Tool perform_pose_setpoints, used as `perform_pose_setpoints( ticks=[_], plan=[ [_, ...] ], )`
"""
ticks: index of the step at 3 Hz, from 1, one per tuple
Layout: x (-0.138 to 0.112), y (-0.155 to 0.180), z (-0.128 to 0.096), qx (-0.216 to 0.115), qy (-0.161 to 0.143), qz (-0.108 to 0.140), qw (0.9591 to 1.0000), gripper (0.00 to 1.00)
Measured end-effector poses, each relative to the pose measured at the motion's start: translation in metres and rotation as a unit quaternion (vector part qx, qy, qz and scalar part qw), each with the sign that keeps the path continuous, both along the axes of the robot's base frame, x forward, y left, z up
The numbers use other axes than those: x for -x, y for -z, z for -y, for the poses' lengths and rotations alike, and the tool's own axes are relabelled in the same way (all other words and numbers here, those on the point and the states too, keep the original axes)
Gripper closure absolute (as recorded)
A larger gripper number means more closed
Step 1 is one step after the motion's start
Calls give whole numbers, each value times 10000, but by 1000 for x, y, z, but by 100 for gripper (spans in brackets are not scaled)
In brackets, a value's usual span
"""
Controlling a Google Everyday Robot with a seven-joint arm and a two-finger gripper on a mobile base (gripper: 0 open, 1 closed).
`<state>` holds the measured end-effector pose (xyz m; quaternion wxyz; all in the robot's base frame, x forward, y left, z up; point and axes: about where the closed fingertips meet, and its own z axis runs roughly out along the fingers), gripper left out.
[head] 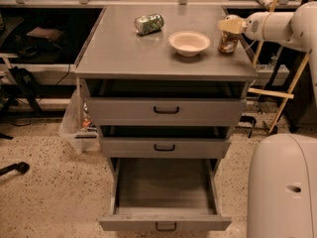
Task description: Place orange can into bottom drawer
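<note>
On the right side of the flat grey metal cabinet top (124, 53), the small orange-and-copper drink can (228, 42) is standing upright, close to the right edge. The cream-coloured gripper (230, 29) at the end of the white robot arm (277, 24) is sitting right at the silver top of this orange can, with the arm reaching in from the right. How wide the claw is open, and whether it has hold of the can, cannot be told from this view.

Just left of the orange can, a shallow pale round bowl (189, 42) is resting on the cabinet top, apart from the can. Further left and nearer the back, a green-and-silver can (148, 24) is lying on its side.

Below the top, three grey metal drawers are showing. The upper shallow drawer (166, 110) and the middle shallow drawer (165, 147) are each sticking out slightly, each with a small dark handle. The bottom drawer (166, 224), the lowest and deepest, is standing pulled far out, and its grey floor is lying bare. The orange can is well apart from it, up on the cabinet top.

At the lower right, the rounded white robot base (282, 187) is filling the corner, above the speckled floor (49, 202).
</note>
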<state>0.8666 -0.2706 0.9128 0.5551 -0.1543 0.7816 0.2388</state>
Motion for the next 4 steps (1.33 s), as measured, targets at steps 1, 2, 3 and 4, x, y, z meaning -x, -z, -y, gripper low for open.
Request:
perform_pose_setpoints(
  ticks=[1,2,3,4],
  plan=[
    [10,-5,-1,-107,-150,-48,9998,88],
    [67,-26,23,-607,-491,-265,9966,100],
    [148,-77,68,-945,-529,-68,9941,100],
    [222,-166,93,-898,-94,799,9927,100]
  ],
)
